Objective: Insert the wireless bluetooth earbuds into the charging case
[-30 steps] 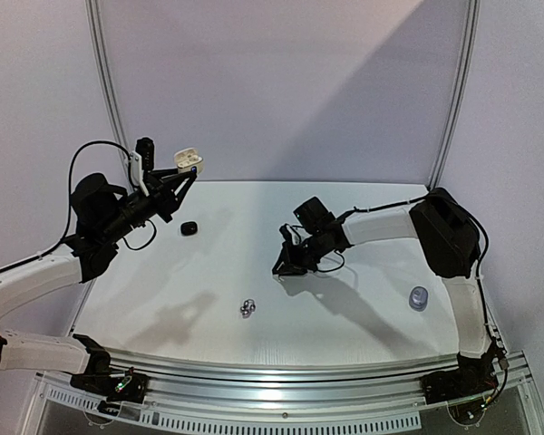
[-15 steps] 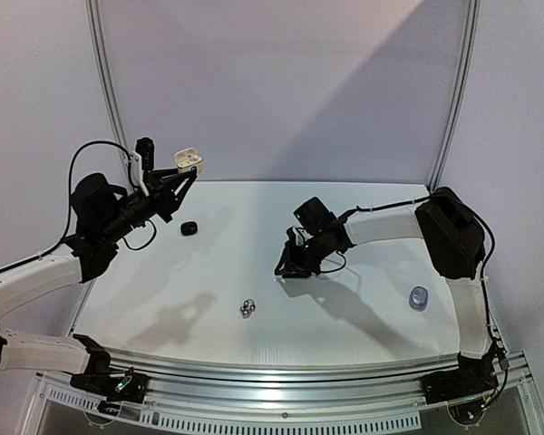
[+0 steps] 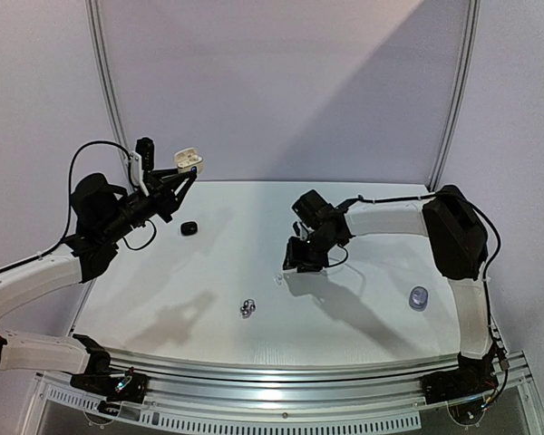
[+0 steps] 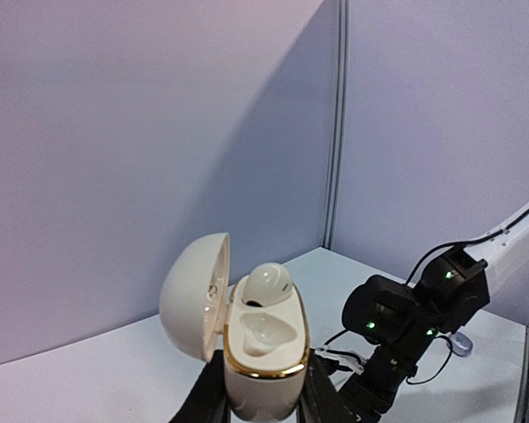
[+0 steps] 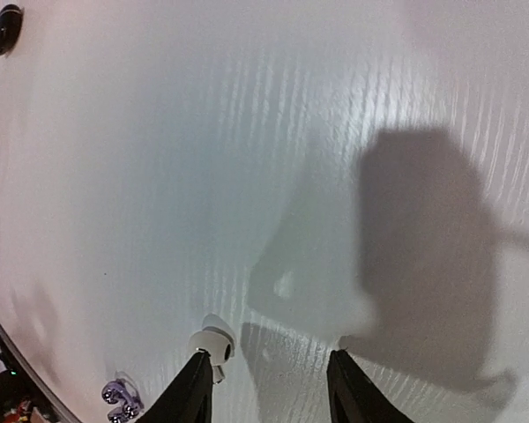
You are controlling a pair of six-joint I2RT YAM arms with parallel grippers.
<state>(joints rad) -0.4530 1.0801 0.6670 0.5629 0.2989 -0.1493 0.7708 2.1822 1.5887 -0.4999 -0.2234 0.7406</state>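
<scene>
- the left gripper (image 4: 266, 401) is clamped on the lower body of a white case (image 4: 263, 357), holding it up off the table (image 3: 363, 217) at the back left, with the lid open.
- the right gripper (image 5: 266, 355) hangs low over the middle of the table, jaws apart and nothing between them. a loose white earbud (image 5: 213, 342) lies on the table at the tip of one finger, touching or just beside it; i cannot tell which.
- that earbud looks tiny, light, smooth and rounded, so a sloppy pinch would likely make it roll or pop out. it is best taken across its fatter body, square between the pads, closing gently.
- the case looks like a hard, glossy shell, and a grip low on its sides leaves the sockets free.
- only the left wrist view shows inside the case: a seated earbud (image 4: 266, 282) in the far socket, and the near socket empty.
- only the right wrist view clearly shows the loose earbud by the finger. it also shows silvery earbuds (image 5: 119, 397) nearer the front edge and a black case (image 5: 4, 26) far off.
- the overhead view shows the two arms well apart, and a bluish case (image 3: 419, 297) on the right.
</scene>
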